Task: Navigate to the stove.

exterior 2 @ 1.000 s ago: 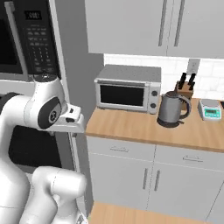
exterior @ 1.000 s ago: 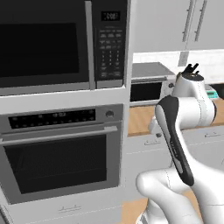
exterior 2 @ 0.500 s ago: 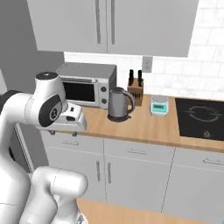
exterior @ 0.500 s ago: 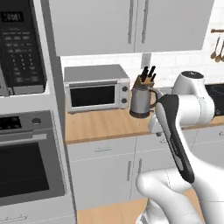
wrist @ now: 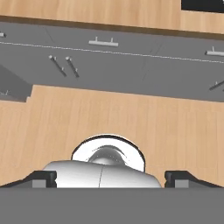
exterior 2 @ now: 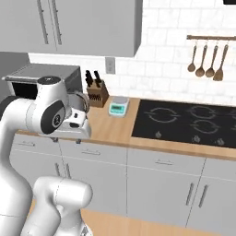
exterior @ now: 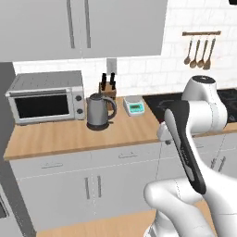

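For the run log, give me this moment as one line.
phase: driving toward stove | stove: in view on counter, right of scale | gripper: open, empty, pointing at floor | kettle: beside toaster oven

Stove [exterior 2: 189, 120]: smooth, glossy black glass. Counter [exterior: 65, 134]: matt light wood. Kettle [exterior: 99, 111] and toaster oven [exterior: 46, 96]: brushed silver metal. Cabinet fronts [exterior 2: 156, 179]: matt grey with metal handles. Wall [exterior 2: 170, 60]: glossy white tile.

no readable text or numbers, small control symbols on the stove [exterior 2: 189, 120] too small to make out
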Available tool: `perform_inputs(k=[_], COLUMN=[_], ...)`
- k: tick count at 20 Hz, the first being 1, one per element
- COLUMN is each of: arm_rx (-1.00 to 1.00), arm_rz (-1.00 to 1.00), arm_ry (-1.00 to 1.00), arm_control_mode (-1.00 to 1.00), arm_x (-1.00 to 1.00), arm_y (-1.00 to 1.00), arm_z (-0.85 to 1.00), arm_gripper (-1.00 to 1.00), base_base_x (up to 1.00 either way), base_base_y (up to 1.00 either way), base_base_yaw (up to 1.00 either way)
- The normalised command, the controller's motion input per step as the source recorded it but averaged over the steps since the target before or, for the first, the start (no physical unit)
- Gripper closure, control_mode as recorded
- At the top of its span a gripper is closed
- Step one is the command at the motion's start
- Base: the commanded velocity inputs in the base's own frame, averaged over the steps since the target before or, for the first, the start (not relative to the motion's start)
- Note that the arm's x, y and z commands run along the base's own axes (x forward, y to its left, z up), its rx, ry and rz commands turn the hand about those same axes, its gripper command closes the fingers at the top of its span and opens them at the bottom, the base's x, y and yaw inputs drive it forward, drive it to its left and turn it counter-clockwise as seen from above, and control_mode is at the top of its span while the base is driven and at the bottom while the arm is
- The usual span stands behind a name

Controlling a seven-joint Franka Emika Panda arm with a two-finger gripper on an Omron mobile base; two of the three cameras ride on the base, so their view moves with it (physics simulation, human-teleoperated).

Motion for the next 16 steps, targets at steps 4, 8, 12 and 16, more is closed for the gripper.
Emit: perform_inputs(k=[4, 8, 12, 16], arm_rx=[0.00, 0.00, 0.00, 0.00], arm_rz=[0.00, 0.00, 0.00, 0.00], arm_ry=[0.00, 0.00, 0.00, 0.00], arm_control_mode=[1.00, 1.00, 1.00, 1.00], arm_x=[0.00, 0.00, 0.00, 0.00], arm_y=[0.00, 0.00, 0.00, 0.00], arm_z=[0.00, 0.00, 0.00, 0.00], arm_gripper=[-1.00, -1.00, -1.00, -1.00], base_base_x=[0.01, 0.12, 0.30, 0.49], base_base_y=[-1.00, -1.00, -1.00, -0.87], base_base_yaw=[0.00, 0.00, 0.00, 0.00])
